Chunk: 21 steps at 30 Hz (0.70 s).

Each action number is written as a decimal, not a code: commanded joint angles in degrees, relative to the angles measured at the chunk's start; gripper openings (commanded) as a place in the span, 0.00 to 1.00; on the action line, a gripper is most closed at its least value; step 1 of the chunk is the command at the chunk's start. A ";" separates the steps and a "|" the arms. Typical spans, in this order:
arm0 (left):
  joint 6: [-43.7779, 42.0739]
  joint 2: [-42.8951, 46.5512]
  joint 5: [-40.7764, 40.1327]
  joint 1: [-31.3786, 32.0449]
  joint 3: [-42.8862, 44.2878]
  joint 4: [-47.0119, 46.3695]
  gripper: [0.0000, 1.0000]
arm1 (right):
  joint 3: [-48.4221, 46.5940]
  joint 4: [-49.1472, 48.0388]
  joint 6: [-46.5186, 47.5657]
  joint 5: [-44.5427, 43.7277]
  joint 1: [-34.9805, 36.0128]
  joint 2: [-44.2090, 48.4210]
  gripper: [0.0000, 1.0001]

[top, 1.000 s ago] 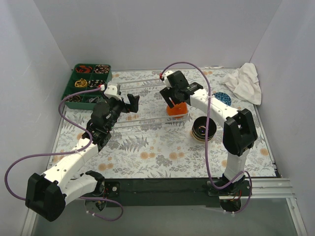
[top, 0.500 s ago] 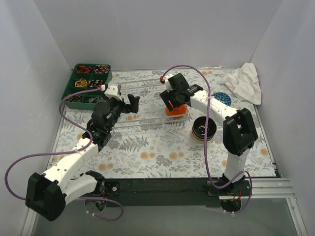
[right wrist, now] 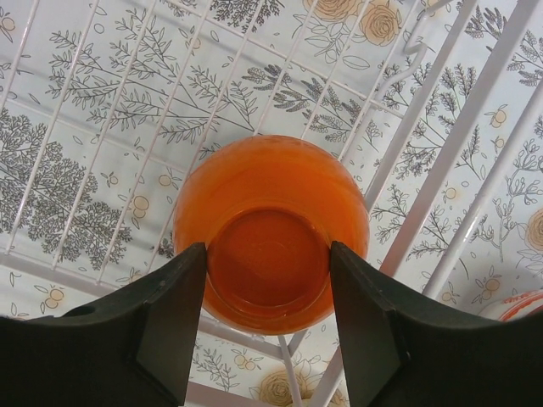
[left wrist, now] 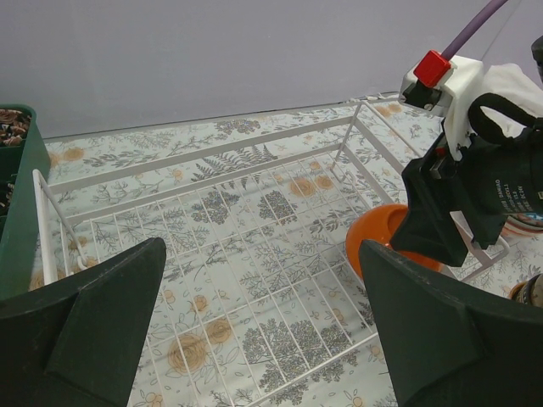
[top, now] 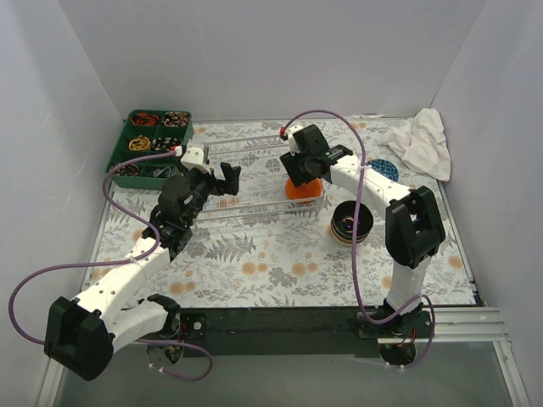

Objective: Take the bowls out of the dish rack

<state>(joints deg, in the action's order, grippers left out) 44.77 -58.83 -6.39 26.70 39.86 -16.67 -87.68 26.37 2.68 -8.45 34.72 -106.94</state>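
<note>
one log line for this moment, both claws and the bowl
left claw: open, over rack | right claw: straddling orange bowl in rack, grip unclear

Green tray [top: 158, 130] far left, white cloth [top: 420, 142] far right.

Tiny white print [left wrist: 519, 192] on right gripper [left wrist: 437, 242] body, too sm. to read
</note>
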 commanded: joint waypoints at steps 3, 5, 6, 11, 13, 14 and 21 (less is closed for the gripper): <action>-0.92 0.20 0.42 -0.24 1.45 0.14 0.98 | -0.65 -4.04 -4.70 3.79 0.35 3.30 0.28; -0.92 0.20 0.42 -0.24 1.45 0.14 0.98 | -0.13 -5.01 -5.14 3.70 0.44 4.27 0.26; -1.00 0.20 0.42 -0.24 1.37 0.14 0.98 | 0.05 -5.53 -5.49 3.53 0.44 5.15 0.25; -0.92 0.03 0.42 -0.16 1.54 0.23 0.98 | 1.63 -8.26 -6.19 2.73 0.09 6.91 0.21; -0.92 0.03 0.42 -0.24 1.54 0.23 0.98 | 1.98 -9.14 -6.37 4.57 0.00 6.48 0.21; -0.92 0.03 0.50 -0.16 1.45 0.23 0.98 | 2.16 -9.75 -6.63 5.45 0.00 6.30 0.21; -0.92 -0.24 0.68 -0.16 1.54 0.32 0.98 | 4.45 -16.78 -8.39 11.96 0.00 3.14 0.19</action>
<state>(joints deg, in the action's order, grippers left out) 44.75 -58.89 -6.37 26.70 39.86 -16.67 -83.40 17.34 -4.03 -0.82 34.83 -102.76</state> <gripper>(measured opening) 0.982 0.632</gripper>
